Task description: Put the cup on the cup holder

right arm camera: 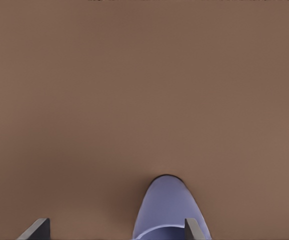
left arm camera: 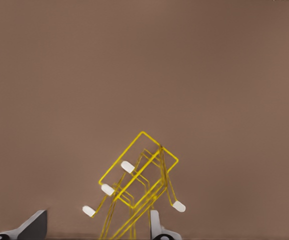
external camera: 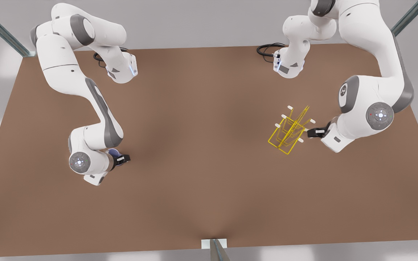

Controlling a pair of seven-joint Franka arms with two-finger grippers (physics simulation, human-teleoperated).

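Lavender-blue, the cup [right arm camera: 167, 207] sat between the right tool's [right arm camera: 117, 229] spread fingers, off-centre against one of them, not yet clamped. The grasp was the step in hand; next called for closing and a lift. The left tool [left arm camera: 97, 226], fingers apart, was beside the yellow cup holder [left arm camera: 137, 187], whose white-tipped pegs its wrist view showed. Farther off, the front view alone showed cup [external camera: 114, 153] and cup holder [external camera: 290, 132] well apart across the brown worktop [external camera: 201, 145].

Simulated lab: bare brown table [external camera: 209, 188]
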